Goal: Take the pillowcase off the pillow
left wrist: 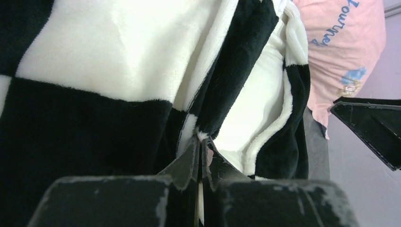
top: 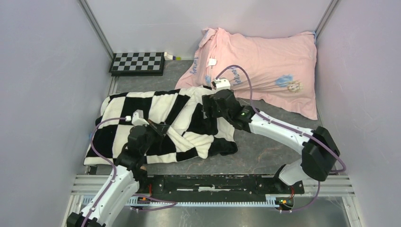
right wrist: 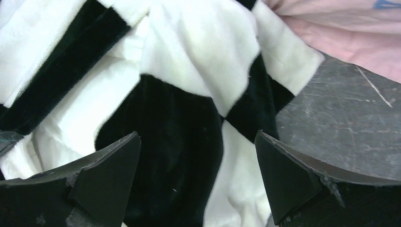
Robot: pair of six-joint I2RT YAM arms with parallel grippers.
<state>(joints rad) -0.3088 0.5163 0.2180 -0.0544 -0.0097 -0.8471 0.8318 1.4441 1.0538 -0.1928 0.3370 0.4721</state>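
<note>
The black and white checker pillowcase point(top: 161, 118) lies rumpled on the table's left half. My left gripper point(top: 164, 128) is shut on a fold of its edge, seen pinched between the fingertips in the left wrist view point(left wrist: 201, 142). Beside that fold the case gapes and a smooth white surface point(left wrist: 253, 104) shows inside, likely the pillow; no yellow trim shows. My right gripper point(top: 209, 106) is open over the case's right part. In the right wrist view point(right wrist: 197, 142) its jaws stand wide apart just above the pillowcase point(right wrist: 179, 142), holding nothing.
A large pink pillow point(top: 269, 66) with blue script lies at the back right, close to my right wrist. A small rigid checkerboard box lies flat at the back left. Walls close in on the left and right. Bare grey tabletop point(top: 265, 151) lies right of the case.
</note>
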